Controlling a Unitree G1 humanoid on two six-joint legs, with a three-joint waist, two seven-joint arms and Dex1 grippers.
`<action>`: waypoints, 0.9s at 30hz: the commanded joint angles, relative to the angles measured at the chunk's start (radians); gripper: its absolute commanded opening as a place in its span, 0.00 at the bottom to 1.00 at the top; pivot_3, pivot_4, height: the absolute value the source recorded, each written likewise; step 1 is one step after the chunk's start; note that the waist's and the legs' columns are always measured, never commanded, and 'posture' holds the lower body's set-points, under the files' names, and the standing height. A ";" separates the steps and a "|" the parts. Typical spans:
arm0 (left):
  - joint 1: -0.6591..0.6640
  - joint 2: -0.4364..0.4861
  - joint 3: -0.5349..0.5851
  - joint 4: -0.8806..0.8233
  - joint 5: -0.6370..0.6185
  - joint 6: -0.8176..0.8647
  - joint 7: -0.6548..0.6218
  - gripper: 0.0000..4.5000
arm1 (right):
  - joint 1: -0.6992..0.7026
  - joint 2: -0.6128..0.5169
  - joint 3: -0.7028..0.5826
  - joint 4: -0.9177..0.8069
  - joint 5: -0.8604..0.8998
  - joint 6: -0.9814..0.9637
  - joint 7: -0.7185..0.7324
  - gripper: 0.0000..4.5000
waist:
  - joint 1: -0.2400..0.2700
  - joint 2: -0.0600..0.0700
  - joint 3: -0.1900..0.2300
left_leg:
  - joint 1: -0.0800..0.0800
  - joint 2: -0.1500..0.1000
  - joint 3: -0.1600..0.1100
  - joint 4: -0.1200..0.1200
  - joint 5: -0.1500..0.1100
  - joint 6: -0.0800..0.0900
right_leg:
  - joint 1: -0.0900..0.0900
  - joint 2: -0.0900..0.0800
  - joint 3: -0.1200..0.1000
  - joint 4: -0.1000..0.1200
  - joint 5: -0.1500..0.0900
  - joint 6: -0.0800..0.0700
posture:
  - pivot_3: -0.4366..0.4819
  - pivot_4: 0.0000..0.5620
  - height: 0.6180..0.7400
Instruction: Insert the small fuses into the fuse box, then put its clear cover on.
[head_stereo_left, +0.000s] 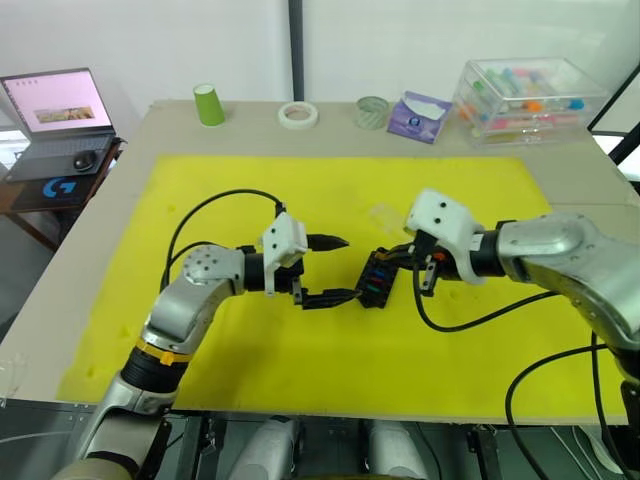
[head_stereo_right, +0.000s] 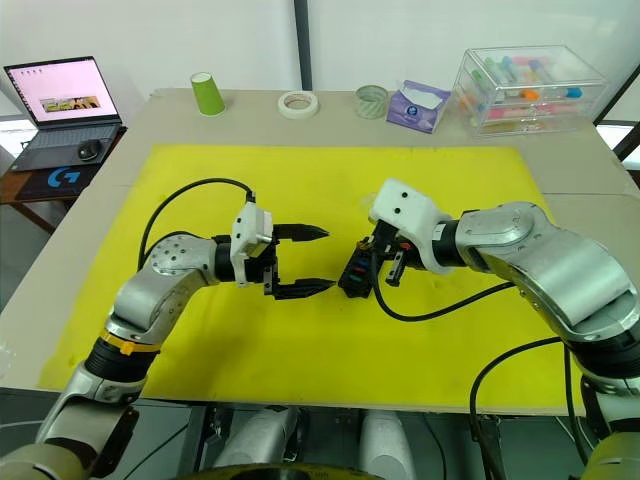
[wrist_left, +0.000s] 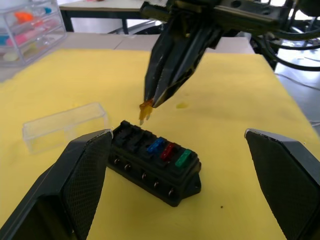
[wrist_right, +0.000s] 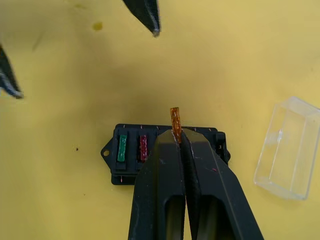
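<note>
The black fuse box (head_stereo_left: 378, 285) lies on the yellow mat (head_stereo_left: 250, 350) between my two grippers. A blue fuse (wrist_left: 155, 145), a red fuse (wrist_left: 168, 150) and a teal fuse (wrist_left: 183, 158) sit in its slots. Just above the box, my right gripper (wrist_right: 180, 137) is shut on a small brown fuse (wrist_right: 175, 120) that sticks out past its tips. My left gripper (head_stereo_left: 348, 268) stands open just left of the box, touching nothing. The clear cover (wrist_left: 65, 127) lies on the mat a little beyond the box.
Along the table's far edge stand a large clear storage box (head_stereo_left: 525, 100), a purple tissue pack (head_stereo_left: 420, 115), a clear roll (head_stereo_left: 372, 112), a tape roll (head_stereo_left: 298, 114) and a green cup (head_stereo_left: 208, 104). A laptop (head_stereo_left: 60, 115) sits on a side table at left.
</note>
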 joint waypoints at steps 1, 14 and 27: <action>-0.008 -0.034 -0.024 0.013 0.037 -0.023 0.045 0.99 | 0.002 0.012 -0.007 -0.006 -0.034 -0.017 -0.007 0.00 | 0.000 0.000 0.000 | 0.000 0.000 0.000 0.000 0.000 0.000 | 0.000 0.000 0.000 0.000 0.000 0.000 | 0.48 0.27 1.00; -0.004 -0.081 -0.035 0.039 0.061 -0.013 0.095 0.99 | 0.010 0.037 0.037 0.029 -0.116 -0.069 0.019 0.00 | 0.000 0.000 0.000 | 0.000 0.000 0.000 0.000 0.000 0.000 | 0.000 0.000 0.000 0.000 0.000 0.000 | 0.48 0.27 1.00; -0.011 -0.082 -0.045 0.034 0.064 -0.002 0.097 0.99 | 0.033 0.038 0.065 0.066 -0.178 -0.123 0.067 0.00 | 0.000 0.000 0.000 | 0.000 0.000 0.000 0.000 0.000 0.000 | 0.000 0.000 0.000 0.000 0.000 0.000 | 0.48 0.27 1.00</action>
